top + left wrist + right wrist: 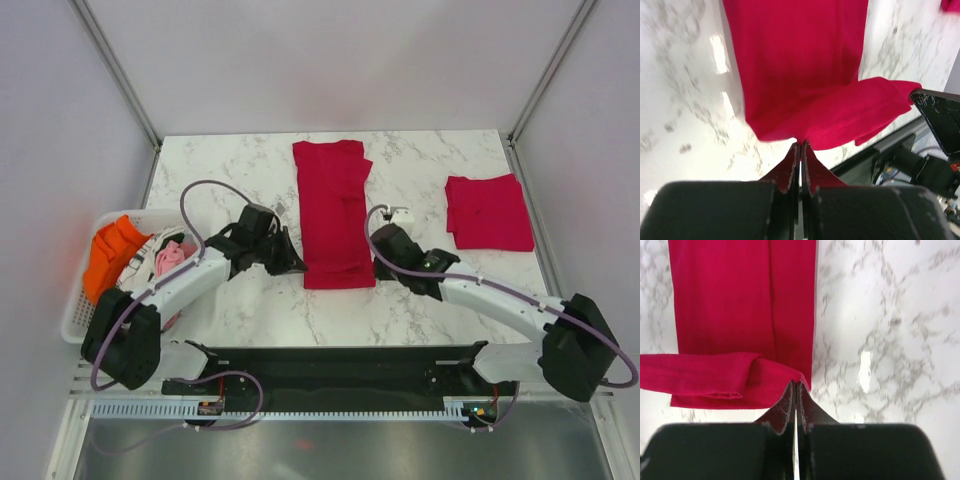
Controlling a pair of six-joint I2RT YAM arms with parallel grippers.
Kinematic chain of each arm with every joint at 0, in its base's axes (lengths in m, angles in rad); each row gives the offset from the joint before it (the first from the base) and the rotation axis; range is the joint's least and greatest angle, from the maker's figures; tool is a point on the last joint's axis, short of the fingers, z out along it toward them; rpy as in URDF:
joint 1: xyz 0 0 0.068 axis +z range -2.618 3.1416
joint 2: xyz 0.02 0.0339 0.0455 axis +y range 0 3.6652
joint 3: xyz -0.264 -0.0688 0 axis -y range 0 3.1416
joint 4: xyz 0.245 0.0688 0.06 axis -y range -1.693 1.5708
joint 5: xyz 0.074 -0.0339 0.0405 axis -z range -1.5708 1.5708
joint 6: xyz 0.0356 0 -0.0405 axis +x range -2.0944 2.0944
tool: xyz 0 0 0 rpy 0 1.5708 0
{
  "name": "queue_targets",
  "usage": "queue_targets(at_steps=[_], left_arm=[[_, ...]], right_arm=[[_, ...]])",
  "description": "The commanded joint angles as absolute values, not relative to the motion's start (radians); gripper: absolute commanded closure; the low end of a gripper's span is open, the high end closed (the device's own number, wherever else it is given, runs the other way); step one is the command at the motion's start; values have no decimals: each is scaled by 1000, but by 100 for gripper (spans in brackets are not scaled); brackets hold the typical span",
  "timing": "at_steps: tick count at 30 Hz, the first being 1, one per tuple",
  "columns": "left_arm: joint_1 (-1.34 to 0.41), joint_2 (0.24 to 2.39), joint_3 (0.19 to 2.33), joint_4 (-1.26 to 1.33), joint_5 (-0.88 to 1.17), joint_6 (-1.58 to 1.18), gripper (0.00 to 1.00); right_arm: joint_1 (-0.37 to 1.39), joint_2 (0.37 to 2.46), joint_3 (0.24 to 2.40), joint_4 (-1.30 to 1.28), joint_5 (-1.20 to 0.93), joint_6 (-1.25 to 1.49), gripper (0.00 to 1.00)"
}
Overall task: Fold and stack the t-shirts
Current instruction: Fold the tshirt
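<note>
Crimson t-shirt [332,215], long strip at middle of table [230,170]: soft, light, limp, probably sags between holds. Take by near hem corners; left pincer [801,150] and right pincer [796,390] each clenched on one.

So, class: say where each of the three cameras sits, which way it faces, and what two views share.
Top external: above and behind the arms, looking down at the marble table; both arms show.
Left wrist: on the left arm, facing along the left gripper, shut on the long t-shirt.
Right wrist: likewise, right gripper shut on that shirt's near corner.
Shared: both wrist views show that t-shirt.
</note>
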State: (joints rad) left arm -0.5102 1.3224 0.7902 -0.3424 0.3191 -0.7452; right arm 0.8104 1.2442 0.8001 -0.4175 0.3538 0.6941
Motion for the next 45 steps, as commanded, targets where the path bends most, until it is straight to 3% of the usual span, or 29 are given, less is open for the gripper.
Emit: queue_targets(at_steps=[1, 11, 20, 21, 22, 23, 24, 25, 27, 30, 31, 34, 36, 41, 45], left_arm=[[-442, 1411, 920, -339, 363, -670, 98], [-292, 1771, 1276, -354, 426, -623, 98], [-250, 2048, 1568, -400, 468, -630, 98], [-244, 2065, 1584, -400, 469, -634, 91], [-242, 2088, 1624, -402, 480, -634, 73], [-239, 2118, 1640, -403, 491, -626, 24], [-239, 2128, 1652, -403, 509, -612, 1], [-239, 2123, 1648, -408, 506, -604, 0], [-244, 2045, 1597, -402, 470, -594, 0], [-258, 1898, 1442, -376, 390, -591, 1], [-261, 1858, 1354, -365, 381, -594, 2], [-287, 1750, 1197, -333, 380, -600, 15], [-308, 1688, 1126, -304, 385, -603, 25], [-327, 1626, 948, -219, 396, -629, 39], [-341, 1638, 923, -192, 408, -634, 41]], right_arm=[[727, 1343, 913, -328, 301, 591, 100], [525, 1774, 1334, -302, 160, 496, 100], [428, 1999, 1589, -305, 42, 482, 100], [425, 2034, 1607, -307, 32, 477, 97], [423, 2049, 1623, -305, 35, 477, 63], [417, 2065, 1637, -304, 61, 479, 37], [414, 2062, 1634, -299, 61, 486, 23], [413, 2054, 1619, -273, 55, 485, 15], [411, 1991, 1528, -235, 23, 482, 14], [410, 1863, 1340, -151, 3, 500, 21], [411, 1830, 1292, -121, -27, 506, 28], [411, 1726, 1094, -91, -83, 529, 42], [419, 1677, 1042, -91, -112, 532, 46], [440, 1626, 936, -86, -140, 520, 56], [449, 1644, 916, -86, -149, 523, 57]])
